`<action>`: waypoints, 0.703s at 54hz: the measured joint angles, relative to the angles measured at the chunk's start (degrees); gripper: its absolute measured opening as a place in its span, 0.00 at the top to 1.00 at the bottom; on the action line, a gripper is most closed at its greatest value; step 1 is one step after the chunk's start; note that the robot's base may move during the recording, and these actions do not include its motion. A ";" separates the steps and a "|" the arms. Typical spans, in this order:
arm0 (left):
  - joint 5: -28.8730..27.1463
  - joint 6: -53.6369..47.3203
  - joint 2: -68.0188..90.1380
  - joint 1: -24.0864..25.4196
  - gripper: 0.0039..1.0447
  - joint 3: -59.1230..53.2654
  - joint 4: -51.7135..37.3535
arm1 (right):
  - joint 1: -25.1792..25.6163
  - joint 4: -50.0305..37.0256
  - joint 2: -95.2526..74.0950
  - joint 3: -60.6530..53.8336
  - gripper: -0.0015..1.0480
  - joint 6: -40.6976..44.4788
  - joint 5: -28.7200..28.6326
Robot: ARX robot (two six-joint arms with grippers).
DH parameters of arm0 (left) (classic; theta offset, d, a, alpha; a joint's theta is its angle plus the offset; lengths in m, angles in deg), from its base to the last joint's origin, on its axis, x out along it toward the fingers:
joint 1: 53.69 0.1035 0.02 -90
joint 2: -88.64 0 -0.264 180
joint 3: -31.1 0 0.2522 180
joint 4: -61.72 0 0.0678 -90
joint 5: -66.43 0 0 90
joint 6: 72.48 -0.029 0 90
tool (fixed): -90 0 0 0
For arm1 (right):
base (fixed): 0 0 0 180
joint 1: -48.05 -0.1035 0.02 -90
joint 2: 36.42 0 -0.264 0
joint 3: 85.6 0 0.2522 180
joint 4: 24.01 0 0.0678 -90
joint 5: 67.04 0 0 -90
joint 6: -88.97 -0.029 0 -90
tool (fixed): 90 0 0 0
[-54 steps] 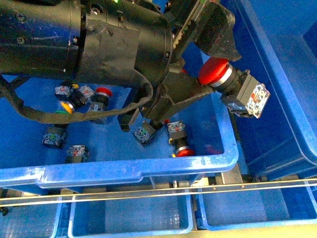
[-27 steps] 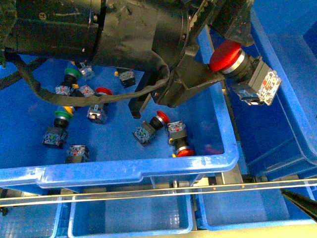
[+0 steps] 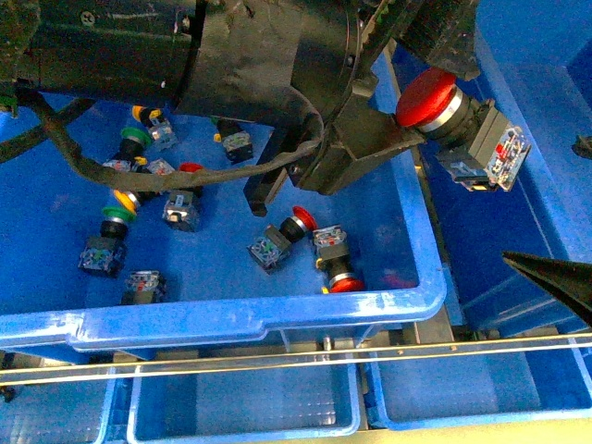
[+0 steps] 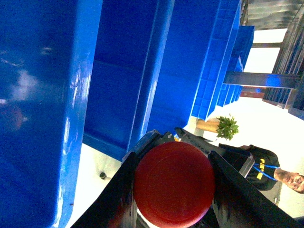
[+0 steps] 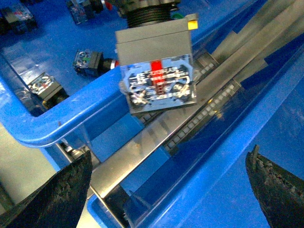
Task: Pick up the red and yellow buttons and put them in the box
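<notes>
Buttons (image 3: 268, 250) lie loose in the big blue bin (image 3: 277, 310), some with red caps (image 3: 347, 282), some with green caps (image 3: 135, 139). The box (image 3: 541, 176) stands just beside the bin. Small trays (image 3: 245, 407) sit lower down in front. The left gripper (image 3: 414, 97) pinches one red button (image 3: 430, 92) up in the air, over the gap between the bin and the box. The left arm (image 3: 231, 55) reaches across above the bin. The right gripper (image 5: 173, 190) is spread wide and holds nothing, low by the box, near the back end of the red button.
</notes>
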 joint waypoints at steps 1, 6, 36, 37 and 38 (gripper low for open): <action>-0.02 0.00 0.00 -0.02 0.67 0.00 0.00 | 0.09 -0.35 -0.42 0.22 0.07 0.07 0.13; -0.22 0.00 0.02 -0.31 0.67 0.00 -0.02 | 0.22 -0.96 -1.55 1.07 0.07 0.31 0.74; -1.44 -0.44 2.14 -1.33 0.67 0.02 -0.33 | -0.52 -0.96 -3.50 3.80 0.07 0.72 2.03; -1.49 -0.42 2.21 -1.36 0.67 0.02 -0.39 | -0.52 -0.85 -3.50 3.80 0.07 0.76 2.05; -1.51 -0.42 2.38 -1.42 0.67 0.07 -0.46 | -0.52 -0.63 -3.50 3.85 0.07 0.79 2.08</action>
